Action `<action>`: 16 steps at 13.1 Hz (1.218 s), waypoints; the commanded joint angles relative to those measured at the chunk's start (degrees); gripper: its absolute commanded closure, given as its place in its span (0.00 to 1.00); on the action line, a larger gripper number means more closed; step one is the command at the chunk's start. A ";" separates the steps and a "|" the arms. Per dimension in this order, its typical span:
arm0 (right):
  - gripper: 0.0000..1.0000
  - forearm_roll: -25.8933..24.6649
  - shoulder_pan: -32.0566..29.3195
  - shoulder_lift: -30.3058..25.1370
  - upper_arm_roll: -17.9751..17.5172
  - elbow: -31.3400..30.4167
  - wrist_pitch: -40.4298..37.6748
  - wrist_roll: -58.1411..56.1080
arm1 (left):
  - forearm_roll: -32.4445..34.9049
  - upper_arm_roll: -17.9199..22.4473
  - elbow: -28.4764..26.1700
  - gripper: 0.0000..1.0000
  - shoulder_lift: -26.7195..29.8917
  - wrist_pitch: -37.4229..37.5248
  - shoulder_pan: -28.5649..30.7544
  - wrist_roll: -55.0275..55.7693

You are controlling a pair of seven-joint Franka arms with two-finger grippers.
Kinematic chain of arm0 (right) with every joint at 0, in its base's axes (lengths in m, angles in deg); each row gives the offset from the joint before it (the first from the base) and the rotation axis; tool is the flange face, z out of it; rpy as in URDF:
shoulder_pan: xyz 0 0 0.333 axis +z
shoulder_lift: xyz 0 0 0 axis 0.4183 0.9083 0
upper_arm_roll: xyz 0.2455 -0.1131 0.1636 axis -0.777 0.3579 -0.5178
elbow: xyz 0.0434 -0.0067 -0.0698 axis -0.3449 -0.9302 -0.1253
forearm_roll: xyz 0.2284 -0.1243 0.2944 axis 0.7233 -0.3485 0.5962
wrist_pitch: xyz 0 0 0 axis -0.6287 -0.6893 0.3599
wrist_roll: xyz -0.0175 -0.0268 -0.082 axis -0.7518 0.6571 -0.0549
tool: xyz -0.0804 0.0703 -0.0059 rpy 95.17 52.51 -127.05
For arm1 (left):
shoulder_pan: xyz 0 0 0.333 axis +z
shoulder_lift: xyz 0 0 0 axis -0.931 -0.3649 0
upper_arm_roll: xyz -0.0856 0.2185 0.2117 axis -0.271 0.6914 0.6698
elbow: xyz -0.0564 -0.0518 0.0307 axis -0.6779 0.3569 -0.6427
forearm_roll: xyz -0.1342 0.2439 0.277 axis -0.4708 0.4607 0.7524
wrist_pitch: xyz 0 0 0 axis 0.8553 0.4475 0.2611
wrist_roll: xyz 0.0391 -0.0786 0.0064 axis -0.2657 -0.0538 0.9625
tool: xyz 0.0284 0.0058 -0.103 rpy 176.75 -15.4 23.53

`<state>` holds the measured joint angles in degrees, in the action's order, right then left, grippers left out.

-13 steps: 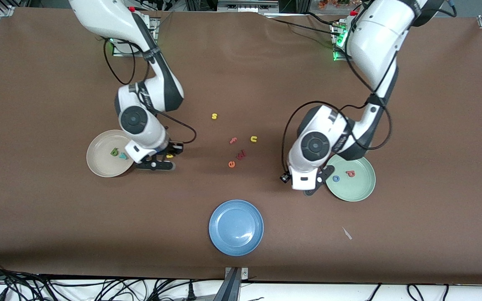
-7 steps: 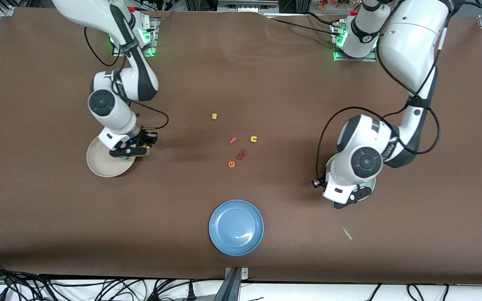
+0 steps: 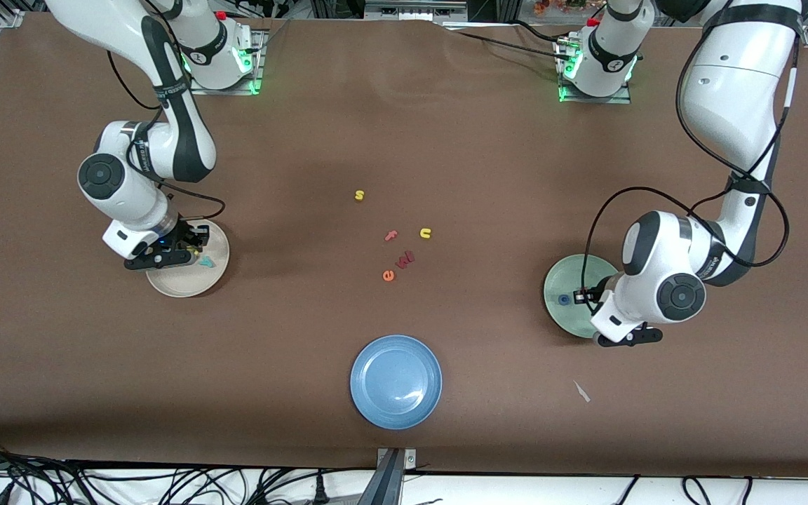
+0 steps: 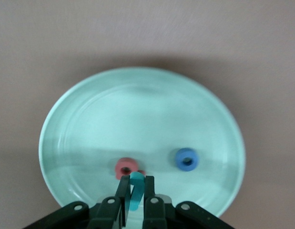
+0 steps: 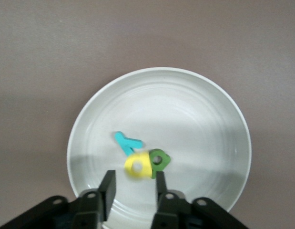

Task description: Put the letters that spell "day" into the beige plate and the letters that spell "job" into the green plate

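Observation:
The beige plate [image 3: 186, 286] [image 5: 195, 102] holds the teal "y" [image 5: 126, 142] [image 3: 206, 262], the dark green letter [image 5: 160, 160] and the yellow "a" [image 5: 137, 165], which overlaps the green one. My right gripper [image 5: 134, 183] [image 3: 190, 247] hangs over that plate, open, with the "a" just past its fingertips and free of them. The green plate [image 3: 560, 275] [image 4: 137, 95] holds the blue "o" [image 4: 187, 159] [image 3: 563, 299] and the pinkish-red letter [image 4: 125, 167]. My left gripper [image 4: 136, 180] [image 3: 590, 298] is over this plate, shut on the teal "j" [image 4: 135, 195].
A blue plate [image 3: 395, 381] lies near the front edge. Loose letters lie mid-table: yellow "s" [image 3: 359, 195], pink "f" [image 3: 391, 236], yellow "u" [image 3: 425, 233], a dark red letter [image 3: 405, 259] and orange "e" [image 3: 388, 275]. A white scrap [image 3: 581, 391] lies nearer the front camera than the green plate.
The right gripper carried the yellow "a" from beside the beige plate to over it and opened. The left gripper moved with the teal "j" from beside the green plate to over it.

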<state>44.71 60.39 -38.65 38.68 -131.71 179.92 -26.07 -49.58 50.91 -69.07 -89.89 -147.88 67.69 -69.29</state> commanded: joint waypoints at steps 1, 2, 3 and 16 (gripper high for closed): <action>0.00 1.09 -0.06 -0.03 -0.38 1.60 -3.01 -0.91 | 1.04 -1.34 -3.52 0.98 1.78 -0.39 -0.15 -0.94; 0.00 1.09 -0.06 0.14 -0.47 3.61 -6.52 1.09 | 0.95 -1.78 -3.53 0.94 1.78 -0.57 -0.15 -0.94; 0.00 1.09 0.02 0.23 -0.47 6.16 -10.73 2.94 | 0.95 -1.96 -3.44 0.58 1.86 -0.57 -0.24 -0.94; 0.00 1.09 1.34 0.23 -2.67 19.53 -31.41 15.35 | 0.78 -4.06 -1.42 0.00 16.79 4.97 -0.24 -0.86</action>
<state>44.81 61.73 -38.57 35.95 -115.11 151.91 -11.72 -49.58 47.82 -69.74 -76.37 -144.41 67.24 -69.54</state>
